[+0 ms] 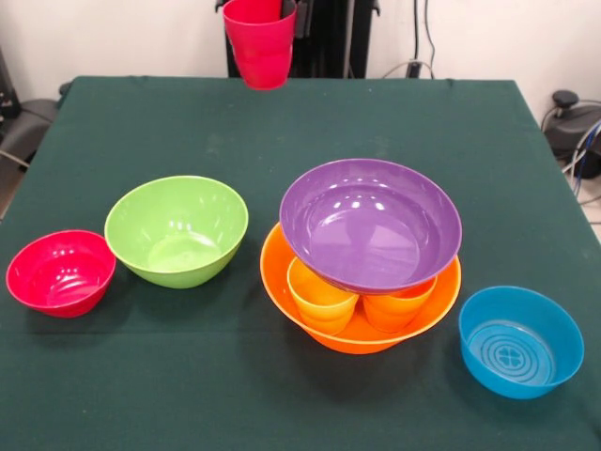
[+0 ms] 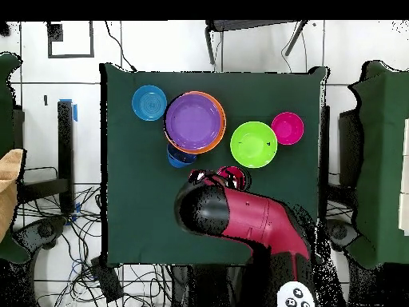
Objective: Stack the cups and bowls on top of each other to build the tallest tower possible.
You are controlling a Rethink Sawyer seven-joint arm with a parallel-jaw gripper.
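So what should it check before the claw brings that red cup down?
1. Red cup lifted clear of the table: ok.
2. Purple bowl empty, ready to take a cup: ok.
3. Purple bowl resting on the yellow cup and orange cup inside the orange bowl: ok.
4. Purple bowl sitting level: cannot tell.
5. Green bowl, red bowl and light blue bowl apart from the stack: ok.

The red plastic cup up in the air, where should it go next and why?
Probably carry the red ribbed plastic cup forward and lower it, upright, into the glossy purple bowl. That bowl tops the tower, resting on cups inside the big orange bowl, and its centre is empty.
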